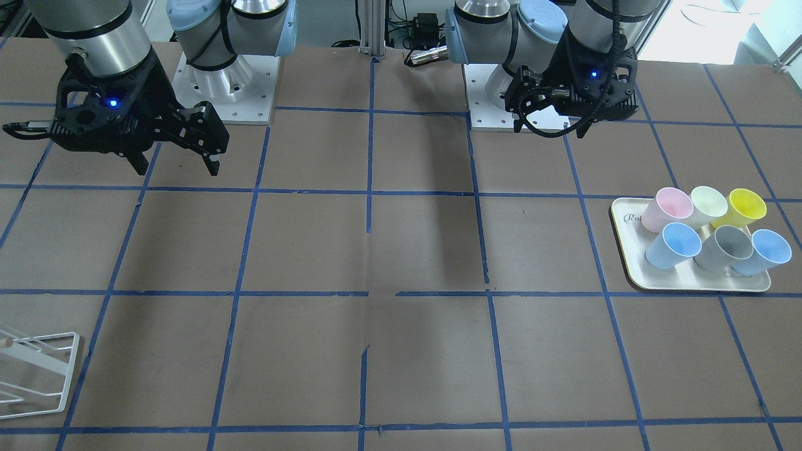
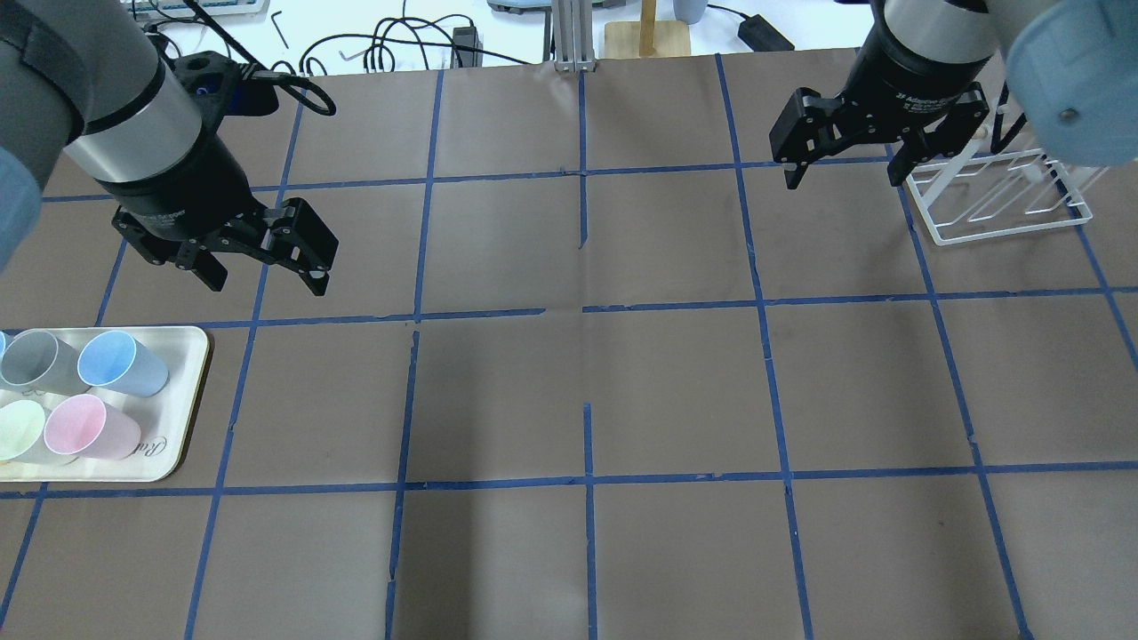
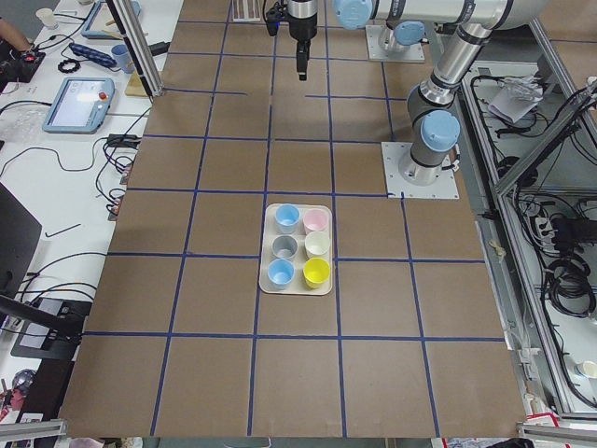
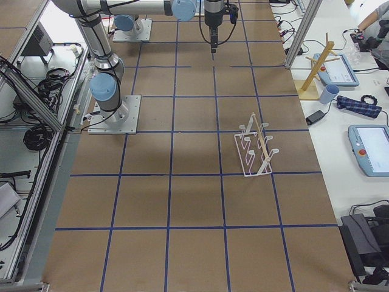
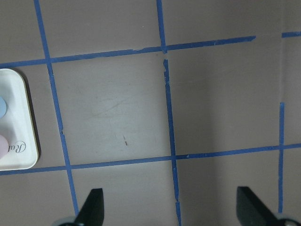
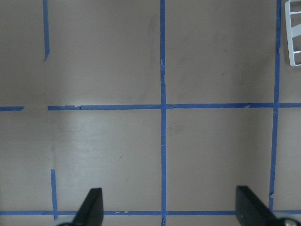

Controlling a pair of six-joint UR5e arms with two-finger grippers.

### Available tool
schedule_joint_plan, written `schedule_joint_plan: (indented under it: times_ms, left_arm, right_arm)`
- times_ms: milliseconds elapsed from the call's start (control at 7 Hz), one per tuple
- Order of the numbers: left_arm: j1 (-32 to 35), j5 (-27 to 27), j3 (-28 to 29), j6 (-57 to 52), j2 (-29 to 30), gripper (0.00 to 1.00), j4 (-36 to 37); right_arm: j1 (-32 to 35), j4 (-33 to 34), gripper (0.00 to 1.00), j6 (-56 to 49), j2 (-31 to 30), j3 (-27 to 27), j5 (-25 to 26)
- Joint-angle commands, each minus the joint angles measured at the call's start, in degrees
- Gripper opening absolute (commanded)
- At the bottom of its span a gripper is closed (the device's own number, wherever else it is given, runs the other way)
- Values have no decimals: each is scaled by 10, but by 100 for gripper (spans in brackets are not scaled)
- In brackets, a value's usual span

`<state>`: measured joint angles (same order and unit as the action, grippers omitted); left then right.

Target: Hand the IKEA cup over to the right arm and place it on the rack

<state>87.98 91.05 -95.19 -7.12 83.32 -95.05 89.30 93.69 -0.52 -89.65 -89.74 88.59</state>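
Two pale blue IKEA cups (image 1: 673,245) (image 1: 763,252) stand open end up on a cream tray (image 1: 630,266). One also shows in the overhead view (image 2: 120,363), and both show in the exterior left view (image 3: 286,218) (image 3: 281,273). My left gripper (image 2: 265,284) (image 1: 550,125) is open and empty, hovering above the table just beyond the tray. My right gripper (image 2: 843,178) (image 1: 177,169) is open and empty, hovering beside the white wire rack (image 2: 996,200) (image 1: 37,376) (image 4: 255,146). The left wrist view shows the tray's corner (image 5: 16,122). The right wrist view shows the rack's corner (image 6: 294,37).
The tray also holds a grey cup (image 1: 727,247), a pink cup (image 1: 667,210), a pale green cup (image 1: 708,203) and a yellow cup (image 1: 745,208). Brown table with blue tape grid (image 2: 587,311). Cables and a wooden stand (image 2: 647,31) lie past the far edge.
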Motion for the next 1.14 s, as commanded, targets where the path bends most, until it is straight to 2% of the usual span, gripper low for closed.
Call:
schedule_joint_plan:
  times_ms: [0, 1000]
  left_arm:
    - [0, 0, 0, 0, 0, 100, -1]
    - [-25, -2, -1, -12, 2, 100, 5]
  right_arm:
    - [0, 0, 100, 0, -2, 0, 0]
    - [0, 5, 100, 0, -1, -7, 0]
